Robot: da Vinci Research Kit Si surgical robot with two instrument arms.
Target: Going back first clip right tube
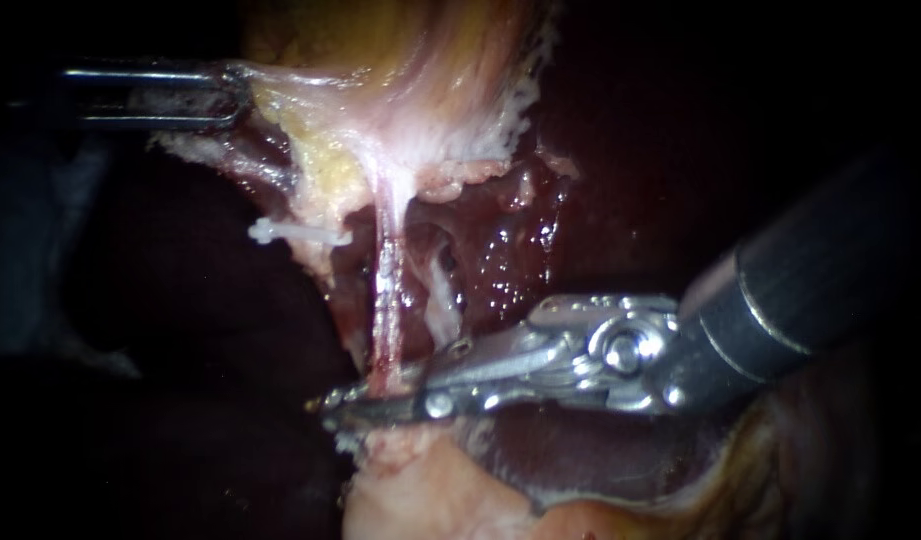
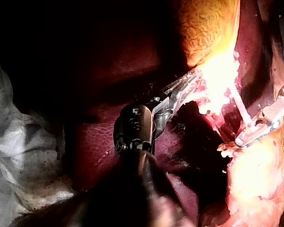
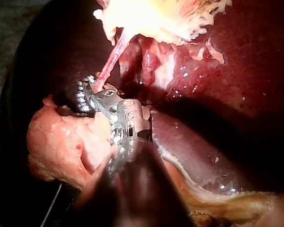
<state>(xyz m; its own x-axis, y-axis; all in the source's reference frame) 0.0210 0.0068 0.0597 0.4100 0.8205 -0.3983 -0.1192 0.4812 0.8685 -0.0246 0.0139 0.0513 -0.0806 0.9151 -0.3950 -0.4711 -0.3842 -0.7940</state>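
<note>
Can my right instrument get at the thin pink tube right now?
Probably yes: the right instrument meets the tube low down, nothing lies between, and the left instrument is well clear.

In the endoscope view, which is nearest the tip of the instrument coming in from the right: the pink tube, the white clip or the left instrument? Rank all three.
1. Pink tube: runs down right to the right instrument tip.
2. White clip: higher up, to the left of the tube.
3. Left instrument: farthest, at the upper left.
</note>
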